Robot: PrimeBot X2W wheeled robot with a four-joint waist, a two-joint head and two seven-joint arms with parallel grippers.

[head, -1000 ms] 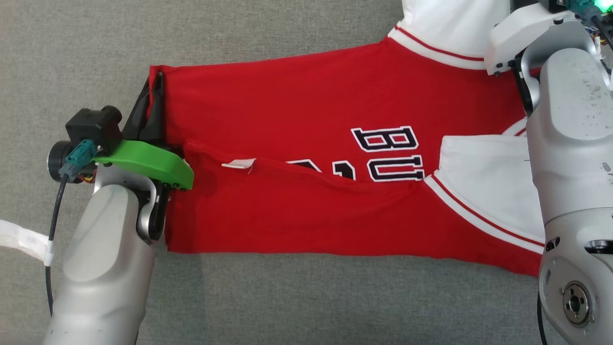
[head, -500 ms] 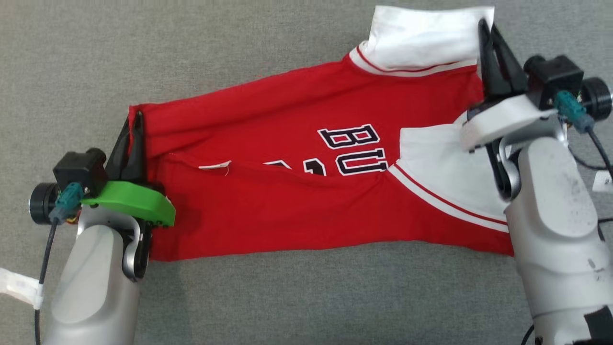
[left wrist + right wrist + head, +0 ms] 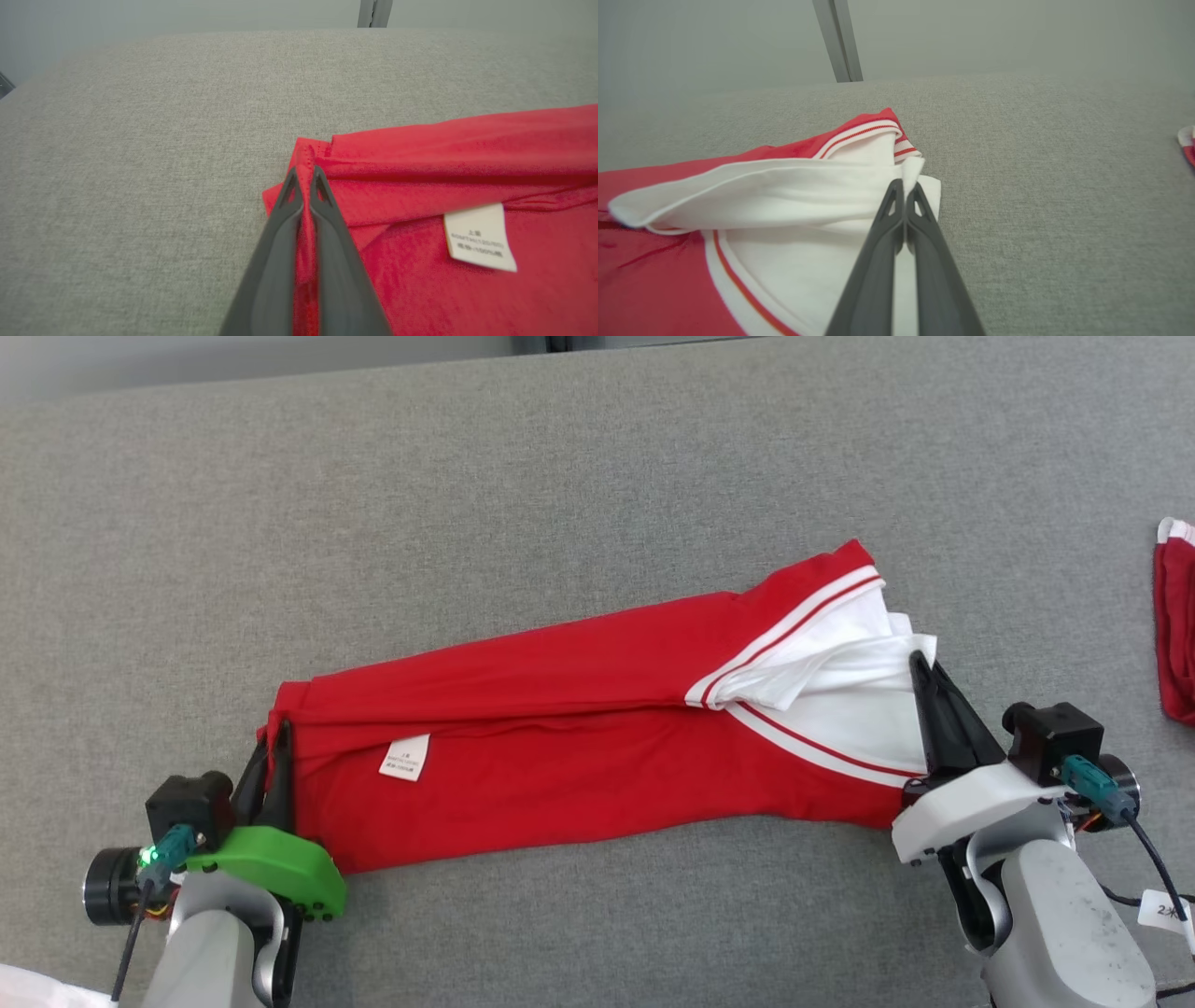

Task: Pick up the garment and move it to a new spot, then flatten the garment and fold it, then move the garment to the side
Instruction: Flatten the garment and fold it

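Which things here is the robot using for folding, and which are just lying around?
For the job: the red jersey with white sleeves; the left gripper, pinching its red end; the right gripper, pinching its white sleeve.
Just lying about: the small red cloth at the right edge of the grey fabric table.

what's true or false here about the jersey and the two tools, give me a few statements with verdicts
1. The left tool is shut on a red corner of the garment. True.
2. The right tool stands open above the garment. False: it is shut on the garment's white fabric.
3. The care label lies next to the right tool. False: it lies near the left tool's end.
4. The garment is folded into a long strip. True.
5. A second red cloth lies apart from the garment, to the robot's right. True.
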